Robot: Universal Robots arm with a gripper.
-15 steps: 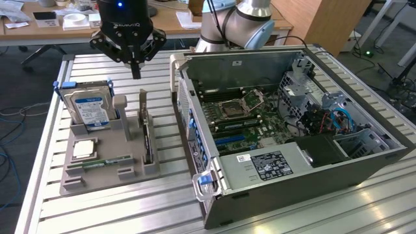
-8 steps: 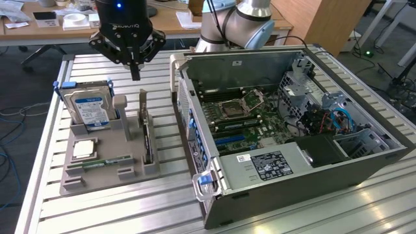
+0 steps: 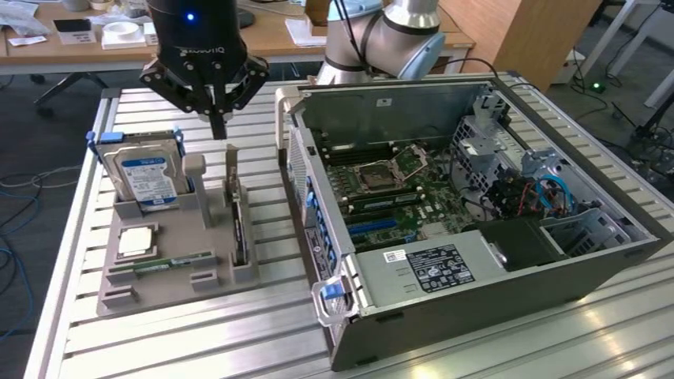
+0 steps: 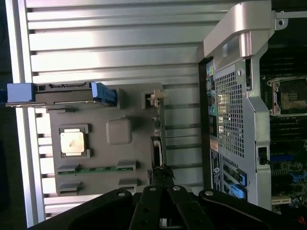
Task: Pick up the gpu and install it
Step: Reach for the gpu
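Hovering with black hand [image 3: 218,130] pinched shut, empty, above thin green silver-bracketed gpu [image 3: 238,225] standing unlifted in grey plastic holder [image 3: 158,288].

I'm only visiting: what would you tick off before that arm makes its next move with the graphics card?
1. gpu standing on edge in the grey holder: ok.
2. Gripper above the gpu: ok.
3. Jaws apart for a grasp: not ok, shut on nothing.
4. Computer case open, motherboard exposed: ok.
5. Target slot free: cannot tell.
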